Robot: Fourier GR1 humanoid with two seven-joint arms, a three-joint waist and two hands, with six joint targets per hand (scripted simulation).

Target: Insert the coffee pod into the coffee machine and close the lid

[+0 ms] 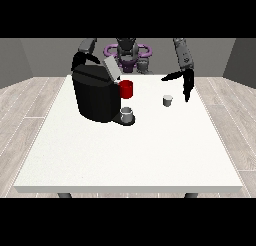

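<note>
The coffee pod [168, 100] stands upright on the white table [130, 155], a small grey cup-shaped item in the right half of the view, well apart from the coffee machine [95, 95]. Nothing touches it.

The hand at the view's right [186, 82] hangs above and just to the right of the pod. Its fingers [188, 92] point straight down toward the table, and the thumb [170, 77] sticks out sideways toward the view's left, so the hand is spread wide. It holds nothing and touches neither pod nor table (a gap shows between fingertips and pod).

The coffee machine is a black block in the left half of the table. Its lid [110, 67] is raised, tilted up and back. A red part [126, 89] sits at the machine's front right, and a grey cup [127, 113] stands on the machine's base below it.

The hand at the view's left [81, 60] shows only partly, behind the machine's top left corner; its finger position cannot be told.
</note>
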